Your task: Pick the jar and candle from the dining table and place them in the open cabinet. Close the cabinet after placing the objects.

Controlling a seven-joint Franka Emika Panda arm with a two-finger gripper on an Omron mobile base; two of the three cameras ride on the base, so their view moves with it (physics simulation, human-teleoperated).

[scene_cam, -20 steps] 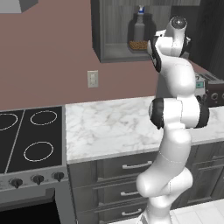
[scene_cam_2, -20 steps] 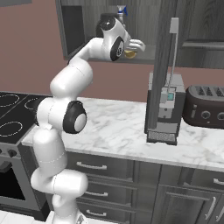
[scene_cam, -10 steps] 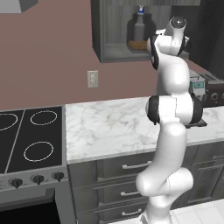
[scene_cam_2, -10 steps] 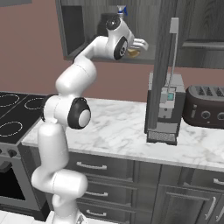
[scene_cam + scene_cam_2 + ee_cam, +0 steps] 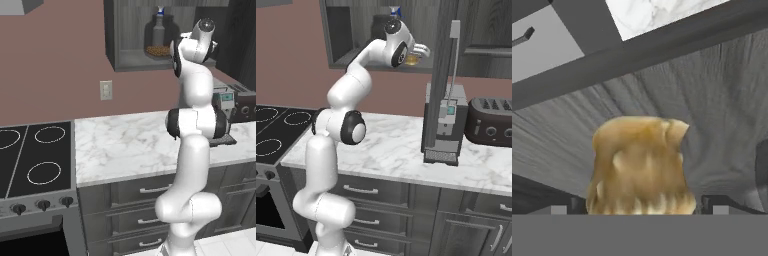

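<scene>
Open cabinet [image 5: 125, 50]: one jar [image 5: 159, 37], apparently one candle [image 5: 639, 167].

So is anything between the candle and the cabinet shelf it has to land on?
Nothing visible does. The candle sits between the open end effector fingers right over the grey cabinet shelf. The jar stands deeper in, off to one side.
</scene>
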